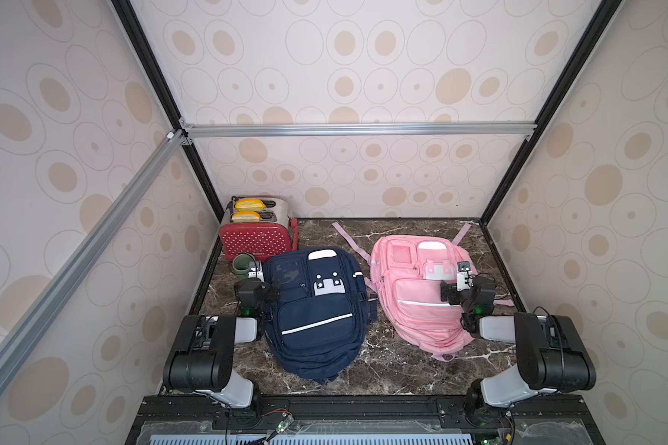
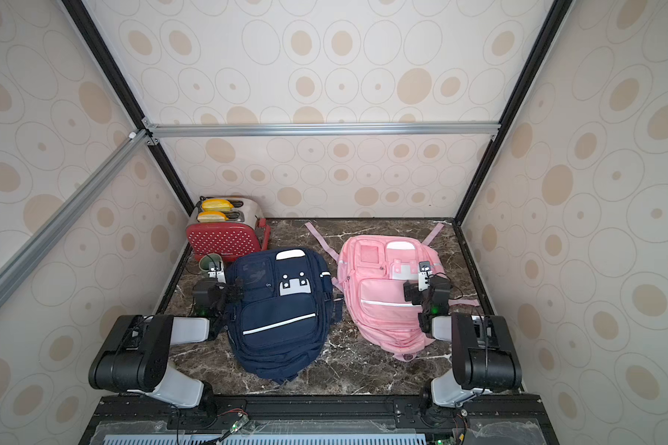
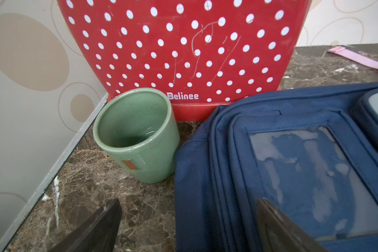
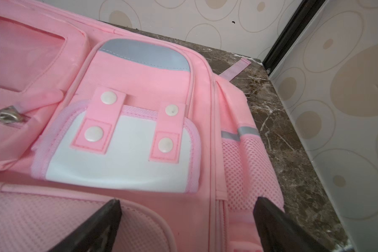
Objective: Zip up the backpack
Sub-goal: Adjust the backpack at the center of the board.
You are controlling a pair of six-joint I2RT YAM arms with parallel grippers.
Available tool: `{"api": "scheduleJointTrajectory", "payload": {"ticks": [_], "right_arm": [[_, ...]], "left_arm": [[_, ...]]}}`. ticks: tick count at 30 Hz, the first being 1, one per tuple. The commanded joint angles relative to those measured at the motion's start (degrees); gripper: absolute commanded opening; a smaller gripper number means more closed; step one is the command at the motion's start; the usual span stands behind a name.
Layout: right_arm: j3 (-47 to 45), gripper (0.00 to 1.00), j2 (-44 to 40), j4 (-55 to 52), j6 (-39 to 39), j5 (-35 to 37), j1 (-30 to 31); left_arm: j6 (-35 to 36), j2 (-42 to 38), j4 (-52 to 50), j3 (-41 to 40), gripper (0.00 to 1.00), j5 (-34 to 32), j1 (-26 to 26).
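Marble table (image 1: 394,370): carries everything, with the red polka-dot toaster (image 1: 257,239) in its far left corner as the fixed mark.

Navy backpack (image 1: 317,312): lies flat, front face up, directly in front of the toaster and a little to its right; top edge comes right up to the toaster's base in the left wrist view (image 3: 292,152), contact not clear.

Pink backpack (image 1: 413,293): lies flat, face up, well to the right of the toaster, beyond the navy one and apart from it; straps trail toward the back wall, level with the toaster.

Toaster itself: stands upright, two yellow slices (image 1: 249,203) poking from its slots.

Left gripper (image 3: 188,205): hangs in front of the toaster, above the navy bag's left edge; jaws spread wide and empty, one finger over bare marble, the other over the bag's clear window pocket.

Right gripper (image 4: 187,203): hangs far right of the toaster, above the pink bag's right side; jaws likewise spread wide, gripping nothing.

Green mug (image 3: 138,135): stands upright just in front of the toaster's left end, just beside the navy bag.

Metal zipper pull (image 4: 8,115): sits on the pink bag's front, on the side toward the toaster.
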Motion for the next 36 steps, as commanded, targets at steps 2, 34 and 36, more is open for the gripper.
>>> {"api": "scheduleJointTrajectory", "payload": {"ticks": [2, 34, 36], "right_arm": [[1.06, 1.00, 0.61, 0.29, 0.67, 0.17, 0.29], [31.13, 0.78, -7.76, -50.22, 8.22, -19.02, 1.15], [35.74, 0.68, -6.21, -55.60, 10.33, -26.10, 2.67]], "left_arm": [[0.81, 0.32, 1.53, 1.67, 0.99, -0.60, 0.38], [-4.58, -9.41, -51.93, 34.12, 0.99, 5.31, -3.40], [-5.01, -8.46, -53.95, 37.98, 0.99, 5.24, -7.49]]}}
